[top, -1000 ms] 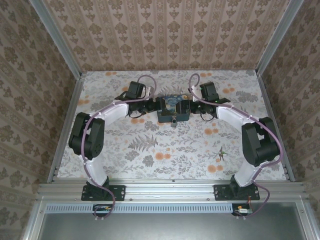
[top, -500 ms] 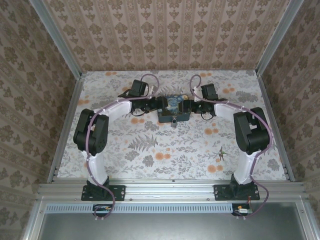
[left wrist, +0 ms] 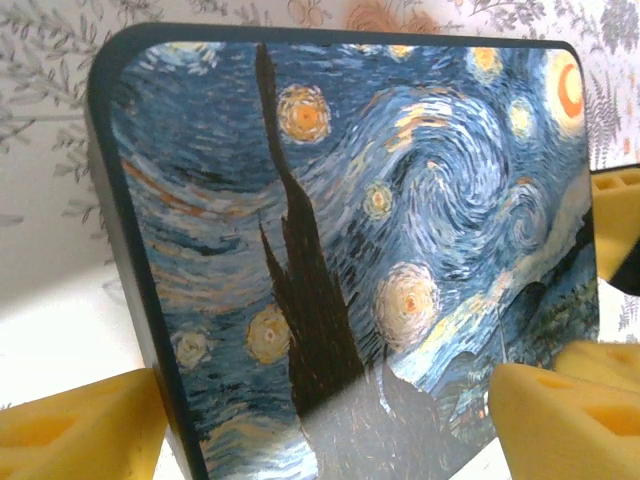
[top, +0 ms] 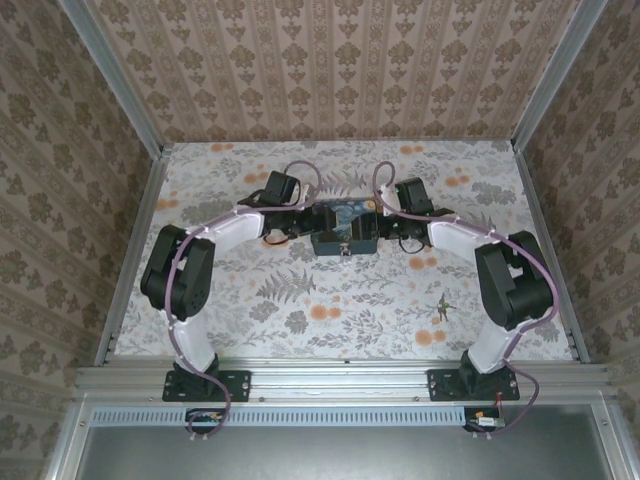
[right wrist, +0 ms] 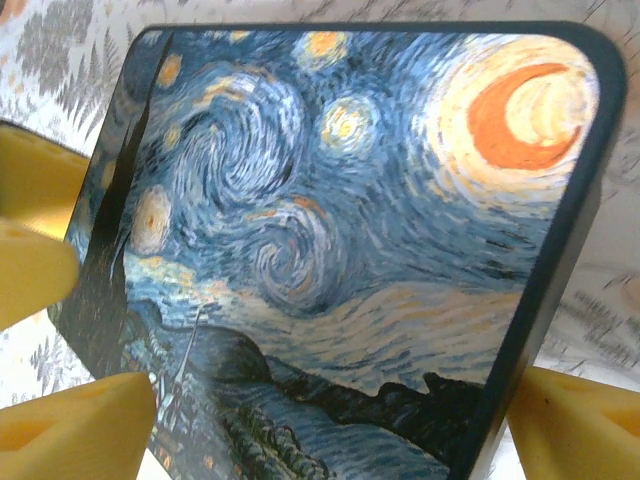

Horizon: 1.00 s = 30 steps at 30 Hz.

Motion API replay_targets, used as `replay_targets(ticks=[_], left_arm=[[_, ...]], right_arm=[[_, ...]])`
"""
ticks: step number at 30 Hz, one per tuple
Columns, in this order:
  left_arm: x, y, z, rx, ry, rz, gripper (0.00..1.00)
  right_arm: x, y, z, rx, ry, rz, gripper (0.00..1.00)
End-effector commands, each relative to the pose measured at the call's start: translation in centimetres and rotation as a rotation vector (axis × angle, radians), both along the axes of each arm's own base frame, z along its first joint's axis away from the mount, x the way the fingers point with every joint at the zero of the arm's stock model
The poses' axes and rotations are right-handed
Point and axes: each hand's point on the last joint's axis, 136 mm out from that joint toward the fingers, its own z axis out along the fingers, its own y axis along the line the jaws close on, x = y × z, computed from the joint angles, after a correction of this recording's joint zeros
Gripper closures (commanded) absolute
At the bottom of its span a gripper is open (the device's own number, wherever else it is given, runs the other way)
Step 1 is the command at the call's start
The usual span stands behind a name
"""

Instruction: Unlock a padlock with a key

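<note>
Padlock (top: 345, 250) is hanging as a tiny brass speck on the near face of the blue box (top: 345, 222), sitting midway between the two hands, just nearer than their fingertips.

Change: over the last second both arms are tucking in and the box is shifting a bit toward the bases, padlock going with it. The left hand (top: 306, 224) and right hand (top: 385, 228) are now bracketing the box ends, wide-spread fingers looking clamped on it. Judgement: this is repositioning the box, not unlocking yet. No hand is carrying a key, so one is needing to let go.

A small dark item (top: 443, 305), possibly the key, is lying on the counter (top: 250, 300) well apart from the right hand, on its near side; too small to confirm.

Views: top view is giving the layout, padlock and the maybe-key. Wrist views are giving contact detail instead: left wrist is showing a yellow pad (left wrist: 70, 430) against the box edge, right wrist is showing a pad (right wrist: 575, 425) touching the dark rim, painted lid between.
</note>
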Motion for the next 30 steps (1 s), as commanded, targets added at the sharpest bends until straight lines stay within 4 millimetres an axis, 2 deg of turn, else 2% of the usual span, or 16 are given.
replay_targets(ticks=[1, 5, 7, 12, 14, 16, 19, 22, 24, 26, 27, 28, 30], left_arm=[[-2.8, -1.5, 0.8, -0.043, 0.027, -0.06, 0.15], [-3.0, -0.2, 0.3, -0.004, 0.031, -0.025, 0.15], [-2.8, 1.4, 0.5, 0.045, 0.014, 0.024, 0.13], [-2.7, 5.5, 2.3, 0.209, -0.082, 0.079, 0.13], [-2.7, 6.7, 3.0, 0.315, -0.134, 0.075, 0.13], [-2.8, 7.8, 4.1, 0.474, -0.22, 0.055, 0.13], [-2.2, 8.8, 6.4, 0.633, -0.354, 0.064, 0.09], [-0.7, 10.6, 7.6, 0.635, -0.37, 0.168, 0.06], [0.4, 12.4, 8.0, 0.604, -0.322, 0.246, 0.05], [0.9, 13.3, 8.1, 0.51, -0.235, 0.273, 0.04], [1.5, 14.3, 8.0, 0.423, -0.18, 0.315, 0.06], [1.7, 14.4, 8.1, 0.322, -0.156, 0.341, 0.07], [1.5, 14.4, 8.5, 0.211, -0.198, 0.366, 0.09]], right_arm=[[-2.2, 2.3, 1.2, 0.044, -0.003, 0.076, 0.09], [-2.3, 0.8, 0.4, -0.024, 0.017, 0.048, 0.08], [-2.7, -0.5, 0.7, -0.055, 0.027, 0.017, 0.08], [-5.4, -4.4, 2.0, -0.103, 0.054, -0.118, 0.1], [-6.8, -7.0, 0.9, -0.14, 0.138, -0.231, 0.18], [-8.7, -9.4, 0.4, -0.142, 0.216, -0.343, 0.32], [-11.5, -12.6, -1.2, -0.187, 0.278, -0.482, 0.37], [-14.2, -15.3, -1.9, -0.225, 0.321, -0.609, 0.43], [-15.5, -16.8, -1.9, -0.259, 0.324, -0.673, 0.45], [-16.3, -17.8, -2.1, -0.27, 0.324, -0.72, 0.46], [-16.7, -18.1, -2.3, -0.27, 0.329, -0.734, 0.47], [-16.9, -18.4, -2.7, -0.272, 0.335, -0.746, 0.48], [-17.2, -18.6, -3.4, -0.269, 0.346, -0.755, 0.5]])
